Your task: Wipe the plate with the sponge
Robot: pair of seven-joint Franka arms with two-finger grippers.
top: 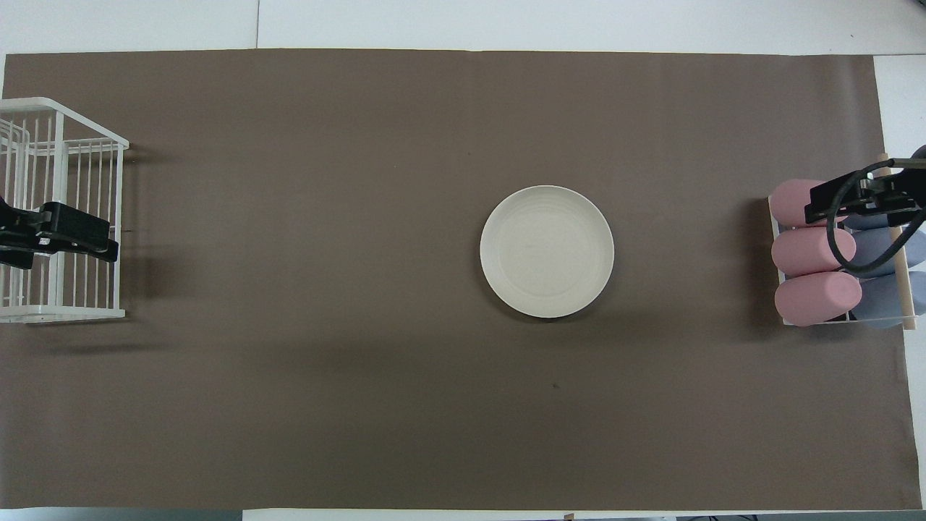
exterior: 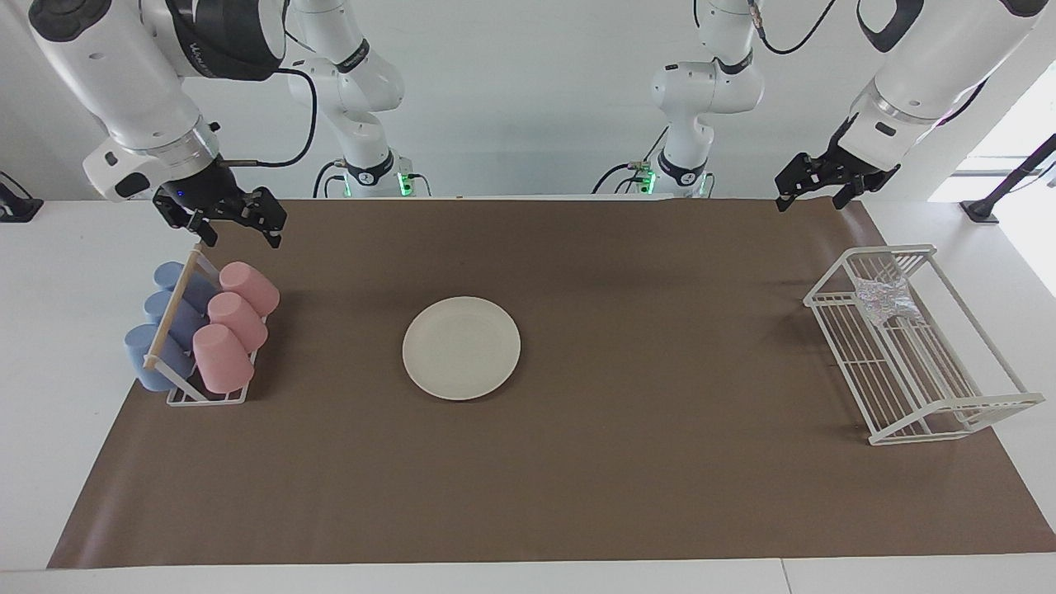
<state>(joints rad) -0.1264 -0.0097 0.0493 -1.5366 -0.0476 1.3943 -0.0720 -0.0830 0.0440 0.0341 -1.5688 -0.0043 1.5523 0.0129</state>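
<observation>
The cream-white plate [exterior: 461, 347] lies flat on the brown mat near the table's middle, also in the overhead view [top: 547, 251]. The crinkly silvery sponge [exterior: 887, 299] lies in the white wire rack [exterior: 949, 404] at the left arm's end of the table, in the part of the rack nearer the robots. The sponge does not show in the overhead view. My left gripper [exterior: 813, 200] hangs open and empty, raised over the rack [top: 72, 235]. My right gripper [exterior: 239, 235] hangs open and empty, raised over the cup holder [top: 854, 199].
A white holder [exterior: 206, 398] with a wooden bar holds three pink cups [exterior: 235, 322] and three blue cups [exterior: 161, 330] on their sides, at the right arm's end of the table. The brown mat [exterior: 577, 478] covers most of the tabletop.
</observation>
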